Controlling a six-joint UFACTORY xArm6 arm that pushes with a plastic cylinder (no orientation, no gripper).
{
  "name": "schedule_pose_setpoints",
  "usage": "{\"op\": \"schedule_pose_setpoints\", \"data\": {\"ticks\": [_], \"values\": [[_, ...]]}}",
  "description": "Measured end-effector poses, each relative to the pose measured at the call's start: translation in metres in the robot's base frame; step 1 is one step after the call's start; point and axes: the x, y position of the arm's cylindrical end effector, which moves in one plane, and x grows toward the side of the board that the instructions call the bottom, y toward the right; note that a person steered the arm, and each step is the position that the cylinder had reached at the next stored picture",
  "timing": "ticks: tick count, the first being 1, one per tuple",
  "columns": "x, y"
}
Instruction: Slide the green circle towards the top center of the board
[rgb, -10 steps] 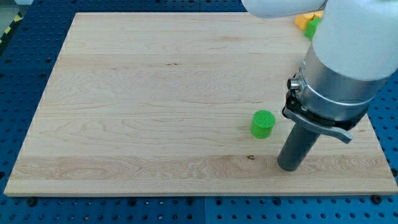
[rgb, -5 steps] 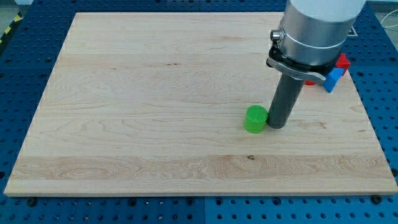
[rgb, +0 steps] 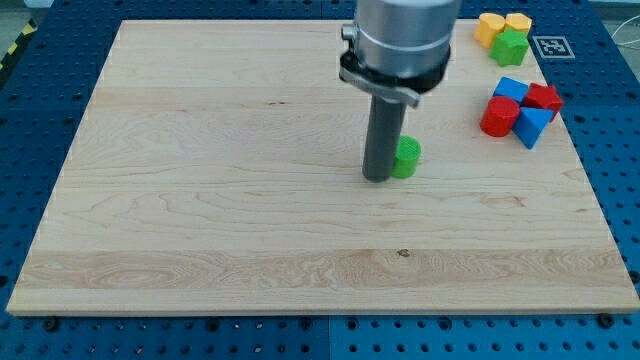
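The green circle (rgb: 407, 157) is a small green cylinder a little right of the board's middle. My tip (rgb: 378, 178) stands on the board right against the circle's left side, and the rod hides the circle's left part. The wooden board (rgb: 200, 180) fills most of the view.
At the view's top right sit two yellow blocks (rgb: 489, 27) (rgb: 518, 22) and a green block (rgb: 512, 46). Below them, near the right edge, is a cluster of a red cylinder (rgb: 499, 117), a red block (rgb: 544, 98) and two blue blocks (rgb: 511, 89) (rgb: 531, 127).
My tip moved from the lower right up and left, going round the circle from its right side to its left. The green circle has slid up the board, away from the bottom edge.
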Motion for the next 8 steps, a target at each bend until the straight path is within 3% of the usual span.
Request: {"op": "schedule_pose_setpoints", "data": {"ticks": [1, 4, 6, 7, 8], "values": [[-0.02, 0.002], [0.031, 0.023], [-0.06, 0.035], [-0.08, 0.037], [-0.064, 0.05]]}}
